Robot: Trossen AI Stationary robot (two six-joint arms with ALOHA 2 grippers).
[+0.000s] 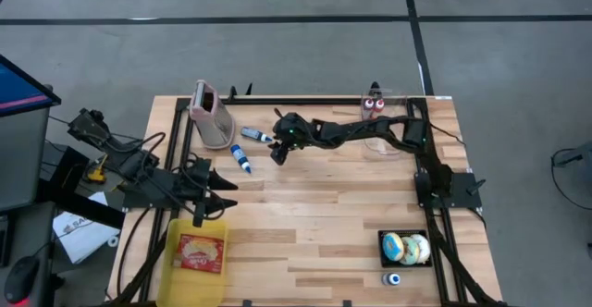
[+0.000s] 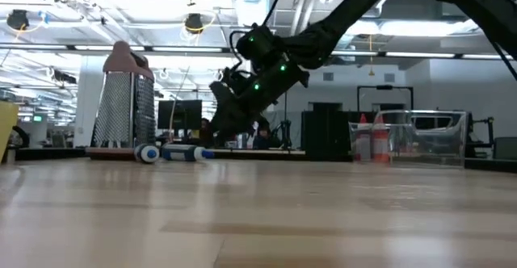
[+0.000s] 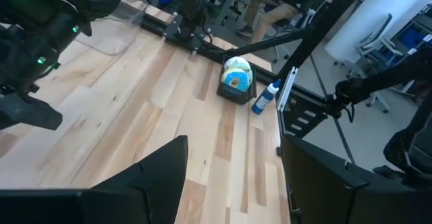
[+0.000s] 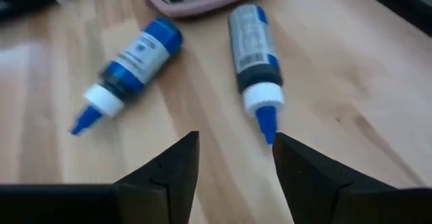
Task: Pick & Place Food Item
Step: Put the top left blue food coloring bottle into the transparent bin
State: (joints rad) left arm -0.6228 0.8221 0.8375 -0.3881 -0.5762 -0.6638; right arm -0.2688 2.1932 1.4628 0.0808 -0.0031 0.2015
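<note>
Right gripper (image 4: 233, 160) fingers apart, empty, hovering above the table (image 1: 314, 224), just beside the tip of one blue bottle (image 4: 255, 62); second blue bottle (image 4: 128, 67) lies near it. Both bottles lie by the pink grater (image 1: 211, 115). Left gripper (image 1: 220, 194) apart, empty, beside yellow tray (image 1: 173, 251).

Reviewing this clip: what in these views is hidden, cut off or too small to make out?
- Label text on the two blue-capped bottles: blurred in the right wrist view, too small in the high view.
- Contents of the clear container: low view shows only glare and red-capped bottles inside it.
- Yellow tray: mostly out of the low view.
- Left gripper: finger bases cut off by the left wrist view's lower edge.
</note>
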